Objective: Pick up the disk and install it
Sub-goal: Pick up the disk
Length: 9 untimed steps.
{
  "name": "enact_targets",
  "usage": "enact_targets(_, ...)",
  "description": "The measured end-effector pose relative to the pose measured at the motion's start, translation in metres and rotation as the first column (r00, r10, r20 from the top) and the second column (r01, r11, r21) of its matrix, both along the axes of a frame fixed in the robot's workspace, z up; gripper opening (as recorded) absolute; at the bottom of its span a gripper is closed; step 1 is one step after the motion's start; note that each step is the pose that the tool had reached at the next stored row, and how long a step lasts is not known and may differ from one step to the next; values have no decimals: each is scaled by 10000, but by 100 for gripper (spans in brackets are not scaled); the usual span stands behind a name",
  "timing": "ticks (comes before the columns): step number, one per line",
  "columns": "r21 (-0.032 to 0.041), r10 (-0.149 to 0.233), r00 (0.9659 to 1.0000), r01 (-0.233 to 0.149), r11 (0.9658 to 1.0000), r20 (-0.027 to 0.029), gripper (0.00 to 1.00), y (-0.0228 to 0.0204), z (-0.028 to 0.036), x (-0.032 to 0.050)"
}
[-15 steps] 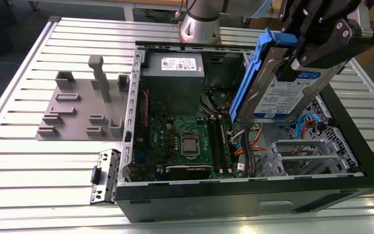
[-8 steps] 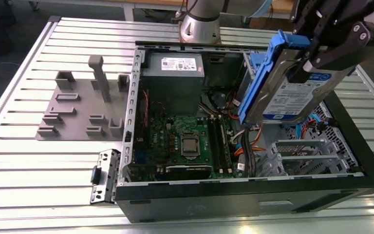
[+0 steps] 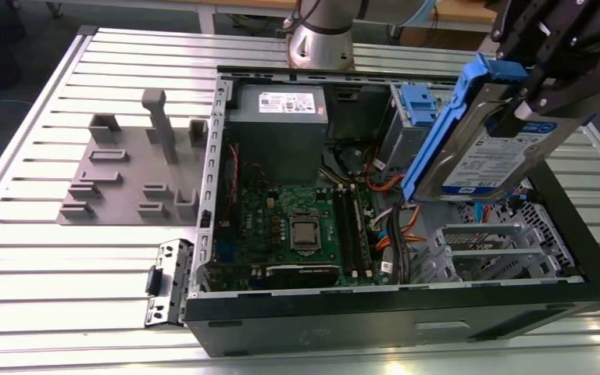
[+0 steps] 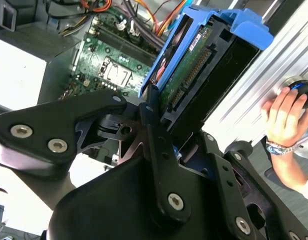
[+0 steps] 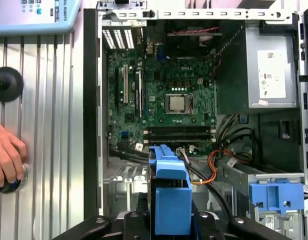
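Gripper point(image 3: 527, 101) is clamped on the disk point(image 3: 483, 156), holding it tilted on edge up in the air over the open PC case point(image 3: 383, 322). It's seemingly above the drive cage's blue bracket point(image 3: 422, 103), next to the motherboard point(image 3: 302, 226).

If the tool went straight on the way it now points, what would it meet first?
The tool is shut on the disk, so the disk's lower end leads. It would probably meet the orange and black cables beside the motherboard first, inside the open case, though depth is unclear.
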<state>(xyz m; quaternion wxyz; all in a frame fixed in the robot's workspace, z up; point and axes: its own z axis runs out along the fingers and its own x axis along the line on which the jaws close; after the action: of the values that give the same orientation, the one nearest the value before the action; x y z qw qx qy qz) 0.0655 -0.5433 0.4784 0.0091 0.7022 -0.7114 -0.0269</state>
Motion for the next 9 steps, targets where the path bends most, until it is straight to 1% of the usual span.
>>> enact_targets(2, -1, -1, 10000, 1, 10000, -8, 36, -18, -2, 58)
enact_targets(4, 7, -1, 10000, 1, 10000, -14, 36, -46, -4, 102)
enact_targets(9, 97, -1, 10000, 1, 10000, -16, 36, -144, -14, 145)
